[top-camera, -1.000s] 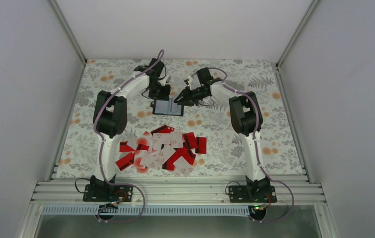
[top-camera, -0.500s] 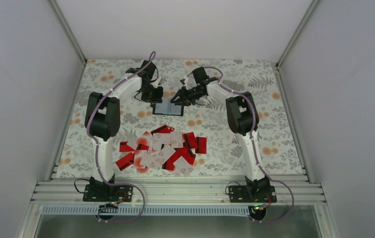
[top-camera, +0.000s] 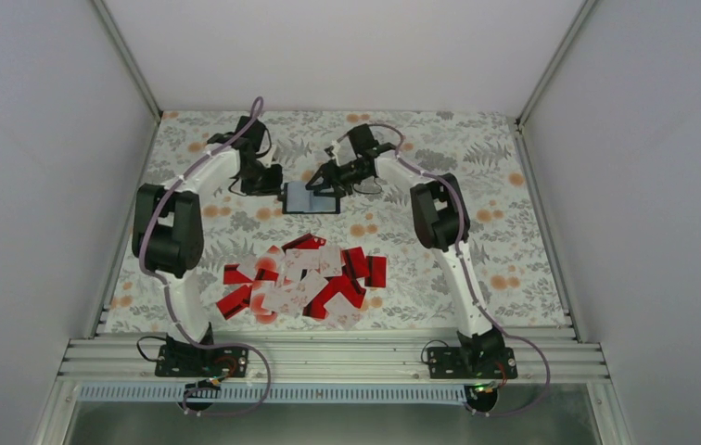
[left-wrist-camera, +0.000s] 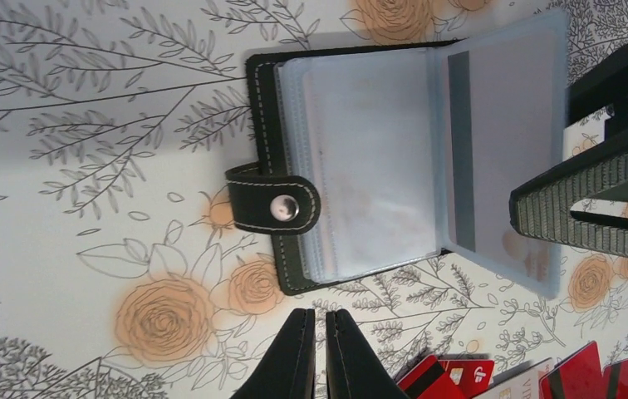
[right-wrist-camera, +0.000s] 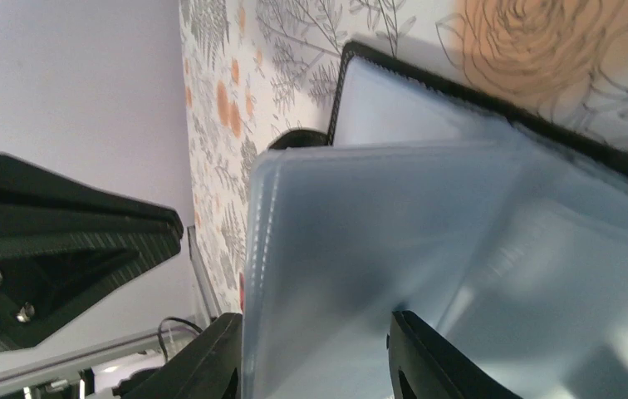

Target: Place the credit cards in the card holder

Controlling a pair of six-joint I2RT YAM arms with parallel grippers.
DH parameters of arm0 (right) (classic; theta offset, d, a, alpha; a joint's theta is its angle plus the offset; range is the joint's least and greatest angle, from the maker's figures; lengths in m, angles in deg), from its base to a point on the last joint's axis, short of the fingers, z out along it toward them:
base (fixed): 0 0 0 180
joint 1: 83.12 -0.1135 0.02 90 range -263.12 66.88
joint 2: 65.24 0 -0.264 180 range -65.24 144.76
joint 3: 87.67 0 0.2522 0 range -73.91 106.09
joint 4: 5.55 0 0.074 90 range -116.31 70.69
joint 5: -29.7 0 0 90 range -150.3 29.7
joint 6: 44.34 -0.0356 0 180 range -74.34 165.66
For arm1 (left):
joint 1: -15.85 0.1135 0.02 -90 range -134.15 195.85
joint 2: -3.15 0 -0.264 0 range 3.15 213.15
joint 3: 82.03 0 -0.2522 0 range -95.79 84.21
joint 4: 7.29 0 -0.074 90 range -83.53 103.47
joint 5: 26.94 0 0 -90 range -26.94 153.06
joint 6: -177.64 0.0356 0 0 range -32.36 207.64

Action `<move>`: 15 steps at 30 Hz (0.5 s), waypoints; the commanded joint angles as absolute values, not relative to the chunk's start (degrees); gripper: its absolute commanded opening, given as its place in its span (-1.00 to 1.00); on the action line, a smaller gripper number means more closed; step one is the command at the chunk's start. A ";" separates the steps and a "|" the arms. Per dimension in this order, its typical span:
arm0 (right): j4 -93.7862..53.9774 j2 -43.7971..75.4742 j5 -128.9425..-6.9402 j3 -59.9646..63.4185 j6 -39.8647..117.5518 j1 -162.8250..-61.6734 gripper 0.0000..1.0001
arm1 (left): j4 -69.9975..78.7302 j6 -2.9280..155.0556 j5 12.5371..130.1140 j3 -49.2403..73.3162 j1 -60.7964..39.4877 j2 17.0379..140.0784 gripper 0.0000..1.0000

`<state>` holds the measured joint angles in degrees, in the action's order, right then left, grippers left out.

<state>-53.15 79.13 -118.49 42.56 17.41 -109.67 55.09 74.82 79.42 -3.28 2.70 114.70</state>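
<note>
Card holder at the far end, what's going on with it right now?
The card holder lies open on the table. The right gripper has its jaws apart on either side of a lifted clear sleeve, in which one card with a dark stripe shows. The left gripper hangs shut and empty just off the holder's edge. The loose credit cards sit in a pile nearer the arm bases.
</note>
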 commanded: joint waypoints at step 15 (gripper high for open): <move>-51.34 81.71 -126.25 50.83 17.11 -112.67 0.19 | 53.12 73.28 73.87 4.51 4.25 101.13 -0.86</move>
